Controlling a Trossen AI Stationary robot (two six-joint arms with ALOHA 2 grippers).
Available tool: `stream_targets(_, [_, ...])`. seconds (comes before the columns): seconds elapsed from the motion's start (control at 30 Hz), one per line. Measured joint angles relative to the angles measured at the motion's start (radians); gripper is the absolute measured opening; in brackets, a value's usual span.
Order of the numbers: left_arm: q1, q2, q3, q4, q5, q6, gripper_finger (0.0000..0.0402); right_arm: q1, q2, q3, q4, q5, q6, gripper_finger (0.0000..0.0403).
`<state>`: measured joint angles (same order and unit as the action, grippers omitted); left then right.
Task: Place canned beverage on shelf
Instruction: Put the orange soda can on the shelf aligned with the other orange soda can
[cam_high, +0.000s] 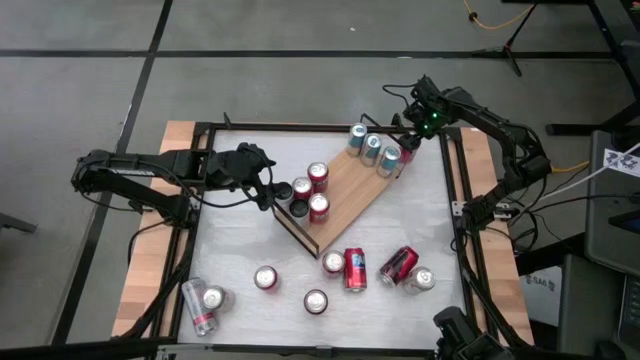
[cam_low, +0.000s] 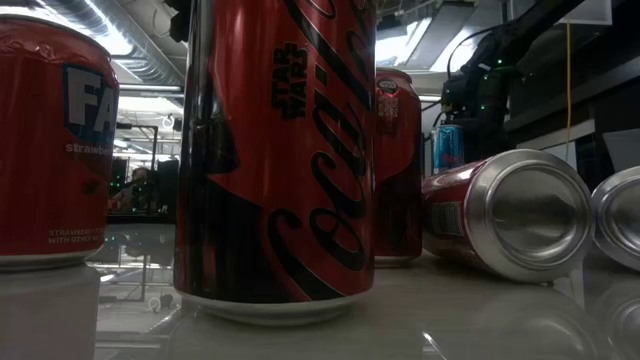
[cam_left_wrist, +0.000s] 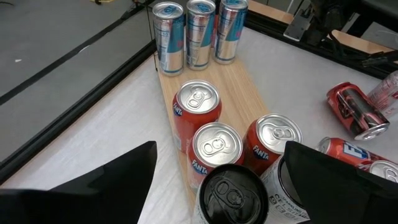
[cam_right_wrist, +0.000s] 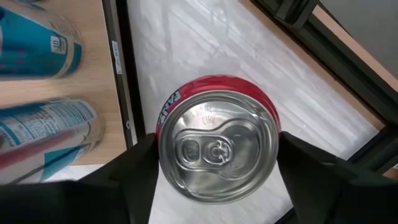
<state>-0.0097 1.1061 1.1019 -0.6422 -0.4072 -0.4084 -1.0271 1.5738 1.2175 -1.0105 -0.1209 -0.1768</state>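
The shelf (cam_high: 345, 195) is a light-wood board lying aslant on the white table. Three blue-and-silver cans (cam_high: 372, 148) stand at its far right end, and red and black cans (cam_high: 318, 177) at its near left end. A red can (cam_right_wrist: 217, 146) stands upright on the table just off the shelf's far end rail (cam_right_wrist: 121, 74). My right gripper (cam_high: 408, 150) is above this can and shut on it. My left gripper (cam_left_wrist: 217, 186) hovers open at the shelf's near left end, behind a black-topped can (cam_left_wrist: 231, 193), touching nothing that I can see. My right gripper pinches the red can's side wall near its top rim (cam_right_wrist: 163, 134) between its two fingers (cam_right_wrist: 130, 174), one on each side. The fingers come from above, pointing steeply down. The can stands upright with its bottom on the white table (cam_right_wrist: 205, 50), beside the shelf.
Loose cans stand and lie on the table's near half: red ones (cam_high: 355, 270) (cam_high: 398, 265), upright ones (cam_high: 265, 278) (cam_high: 315, 300), and two at the near left (cam_high: 200, 300). The black table frame (cam_high: 455, 200) runs close behind my right gripper. A red cola can (cam_low: 275, 160) fills the low view.
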Motion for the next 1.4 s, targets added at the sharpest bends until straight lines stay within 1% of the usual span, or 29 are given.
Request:
stream_targets(0.1, [0.0, 0.0, 0.0, 0.0, 0.0, 0.0, 0.0346, 0.0, 0.0, 0.0, -0.001, 0.0, 0.0, 0.0264])
stream_targets(0.83, [0.0, 0.0, 0.0, 0.0, 0.0, 0.0, 0.0346, -0.001, -0.003, 0.0, -0.007, -0.001, -0.004, 0.0264])
stream_targets(1.17, [0.0, 0.0, 0.0, 0.0, 0.0, 0.0, 0.0346, -0.001, -0.069, -0.005, -0.023, 0.007, -0.006, 0.0263])
stream_targets(1.4, [0.0, 0.0, 0.0, 0.0, 0.0, 0.0, 0.0346, -0.001, -0.109, -0.004, -0.069, -0.001, -0.003, 0.0263])
